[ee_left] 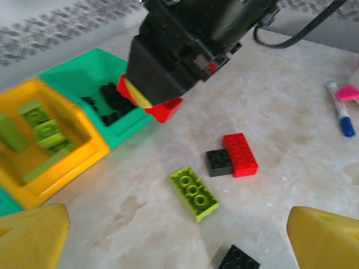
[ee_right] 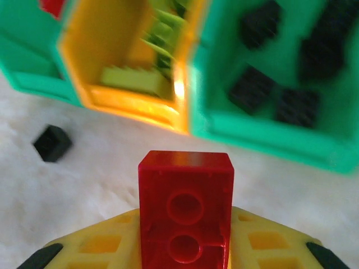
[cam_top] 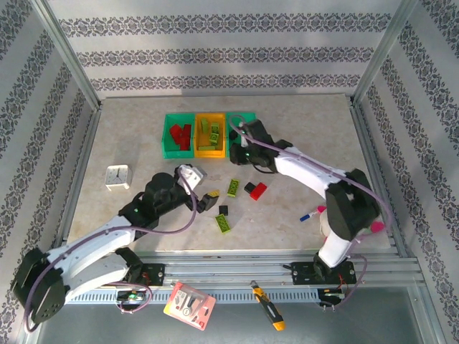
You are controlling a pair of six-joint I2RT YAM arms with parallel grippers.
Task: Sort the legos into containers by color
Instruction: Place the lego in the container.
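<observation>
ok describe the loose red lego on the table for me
Find the row of three plastic bins at the far side of the table, then come nearer from the right-hand green bin. The red plastic brick lies flat there, the only loose one pressed against a small black brick.

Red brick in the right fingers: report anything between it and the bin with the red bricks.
The orange-yellow bin sits between the red brick and the green bin holding red; a small black brick lies just in front of those bins.
</observation>
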